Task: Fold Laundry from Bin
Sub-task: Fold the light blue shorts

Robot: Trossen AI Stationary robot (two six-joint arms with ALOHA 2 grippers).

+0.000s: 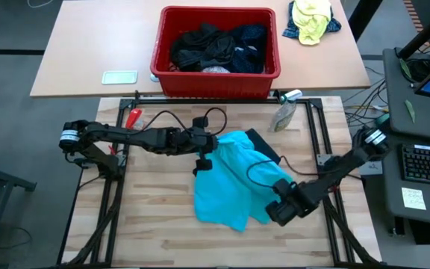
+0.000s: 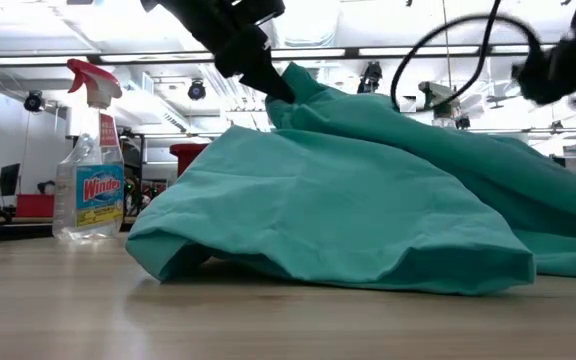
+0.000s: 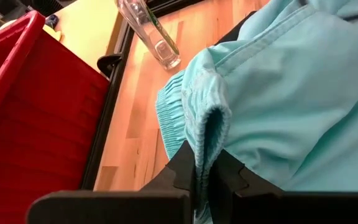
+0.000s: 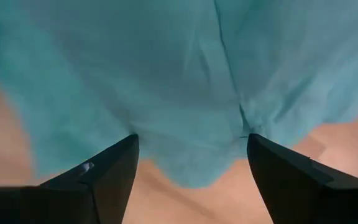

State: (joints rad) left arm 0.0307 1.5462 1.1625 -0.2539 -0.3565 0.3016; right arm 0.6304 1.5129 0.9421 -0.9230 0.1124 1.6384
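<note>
Left end effector (image 3: 205, 177) of mine pinches a raised fold of the turquoise garment (image 1: 230, 179) mid-counter (image 1: 155, 224). My right end effector (image 4: 191, 163) hangs spread above its near right hem, seemingly not touching. Dark laundry (image 1: 215, 48) fills the red bin (image 1: 215, 78) beyond.

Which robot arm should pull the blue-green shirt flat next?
Probably the left. The left gripper already pinches the turquoise garment by its edge, while the right gripper hangs open over the cloth, holding nothing.
</note>
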